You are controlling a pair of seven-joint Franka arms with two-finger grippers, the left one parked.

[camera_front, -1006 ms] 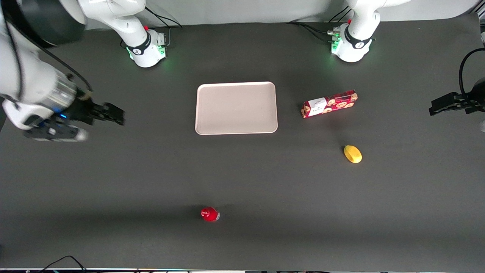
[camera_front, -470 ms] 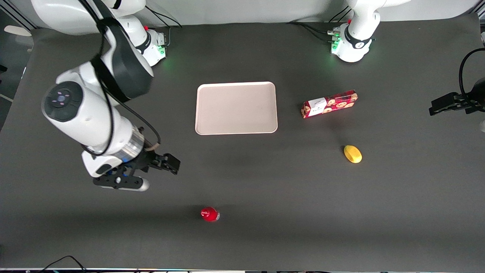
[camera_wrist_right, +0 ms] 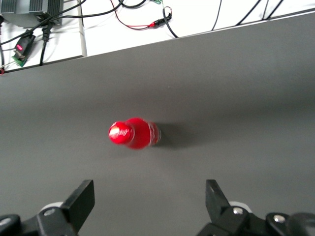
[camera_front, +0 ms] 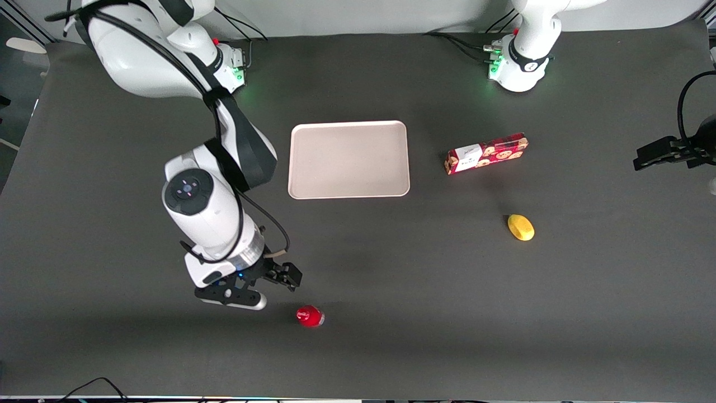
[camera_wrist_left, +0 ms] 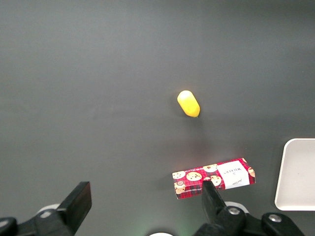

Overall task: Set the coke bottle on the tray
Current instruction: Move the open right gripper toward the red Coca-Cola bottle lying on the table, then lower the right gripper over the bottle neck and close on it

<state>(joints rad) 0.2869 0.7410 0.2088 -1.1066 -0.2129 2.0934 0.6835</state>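
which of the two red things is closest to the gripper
The coke bottle, standing just beside the open gripper; the red cookie box lies toward the parked arm's end.

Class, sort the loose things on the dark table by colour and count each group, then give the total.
Red: 2, the small glossy red bottle and the long red cookie box.
Yellow: 1, the small yellow oval thing.
Beige-pink: 1, the flat rectangular tray.
Total: 4.
The open tool hovers beside the bottle.
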